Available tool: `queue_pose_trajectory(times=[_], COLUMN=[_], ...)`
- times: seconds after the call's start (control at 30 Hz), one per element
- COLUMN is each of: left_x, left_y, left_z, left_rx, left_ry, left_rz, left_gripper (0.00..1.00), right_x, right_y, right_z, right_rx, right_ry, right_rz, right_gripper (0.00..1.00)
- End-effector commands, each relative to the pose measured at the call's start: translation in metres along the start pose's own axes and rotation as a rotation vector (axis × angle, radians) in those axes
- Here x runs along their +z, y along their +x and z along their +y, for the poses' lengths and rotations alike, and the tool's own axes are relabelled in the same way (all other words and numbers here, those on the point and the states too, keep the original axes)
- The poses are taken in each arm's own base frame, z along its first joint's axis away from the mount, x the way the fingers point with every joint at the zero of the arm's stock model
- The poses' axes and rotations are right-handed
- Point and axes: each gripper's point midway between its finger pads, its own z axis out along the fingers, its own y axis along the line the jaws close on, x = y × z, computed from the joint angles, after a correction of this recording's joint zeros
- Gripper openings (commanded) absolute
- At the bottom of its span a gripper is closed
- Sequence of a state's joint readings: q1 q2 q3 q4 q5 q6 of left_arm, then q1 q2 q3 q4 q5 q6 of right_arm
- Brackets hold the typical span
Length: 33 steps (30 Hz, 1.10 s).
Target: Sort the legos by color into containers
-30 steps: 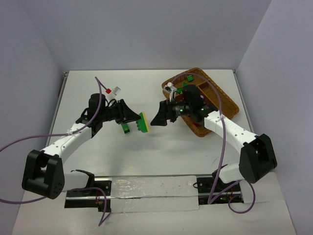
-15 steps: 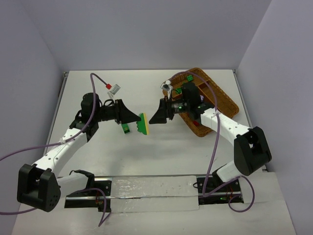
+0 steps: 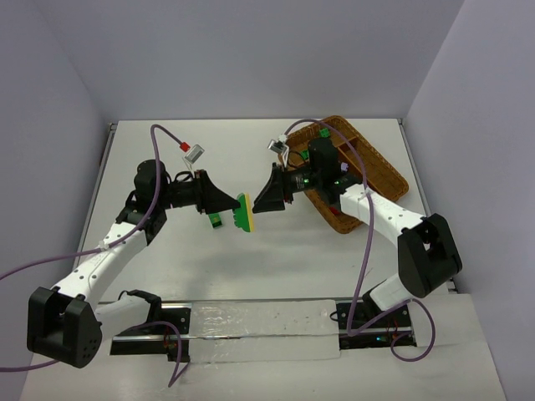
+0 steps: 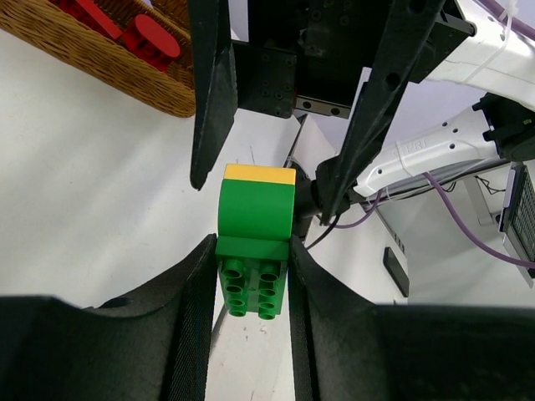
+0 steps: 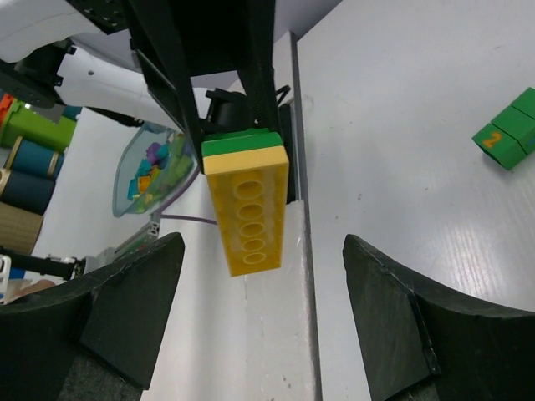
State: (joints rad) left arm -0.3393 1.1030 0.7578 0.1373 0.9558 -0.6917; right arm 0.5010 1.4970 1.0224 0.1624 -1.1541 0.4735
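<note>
Since the left gripper [image 3: 231, 205] clamps the green brick [image 4: 255, 209] aloft, left of the tray [image 4: 92, 58], its stuck-on yellow plate [image 5: 247, 209] sits between the right gripper [image 3: 262, 200]'s parted jaws, untouched. It looks light, rigid and slick, so pinch its long edges squarely.

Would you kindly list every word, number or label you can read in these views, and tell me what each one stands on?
"2": an orange numeral on the side of the loose green brick lying on the table, in the right wrist view.
Nothing else can be read; the yellow-and-green brick stack shows no print.
</note>
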Motion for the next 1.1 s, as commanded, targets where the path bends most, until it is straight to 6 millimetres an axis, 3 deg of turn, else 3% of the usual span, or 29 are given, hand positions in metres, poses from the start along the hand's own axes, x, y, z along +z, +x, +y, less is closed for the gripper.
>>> queue_pose_trajectory(times=[0.0, 0.13, 0.37, 0.43, 0.6, 0.73, 0.9, 1.07], left_x=[-0.001, -0.001, -0.002, -0.003, -0.004, -0.004, -0.005, -0.009], left_y=[-0.007, -0.006, -0.006, -0.005, -0.005, -0.004, -0.003, 0.003], left_z=[-0.009, -0.009, -0.01, -0.011, -0.011, -0.009, -0.008, -0.007], left_rx=[0.073, 0.069, 0.071, 0.068, 0.068, 0.071, 0.078, 0.097], left_ry=[0.037, 0.041, 0.035, 0.033, 0.028, 0.022, 0.002, -0.018], left_rz=[-0.008, -0.008, -0.011, -0.01, -0.016, -0.011, -0.008, 0.011], left_gripper=[0.0, 0.0, 0.0, 0.0, 0.0, 0.0, 0.0, 0.0], right_x=[0.006, 0.013, 0.016, 0.016, 0.015, 0.014, 0.013, 0.01], right_y=[-0.016, -0.017, -0.018, -0.017, -0.015, -0.014, -0.012, 0.003], right_z=[0.024, 0.026, 0.03, 0.032, 0.035, 0.036, 0.033, 0.021], right_rx=[-0.087, -0.087, -0.069, -0.065, -0.059, -0.06, -0.067, -0.027], right_ry=[-0.092, -0.113, -0.167, -0.175, -0.185, -0.191, -0.18, -0.169], right_rz=[0.012, 0.028, 0.02, 0.017, 0.016, 0.017, 0.007, 0.019], right_gripper=[0.84, 0.82, 0.65, 0.57, 0.21, 0.01, 0.0, 0.0])
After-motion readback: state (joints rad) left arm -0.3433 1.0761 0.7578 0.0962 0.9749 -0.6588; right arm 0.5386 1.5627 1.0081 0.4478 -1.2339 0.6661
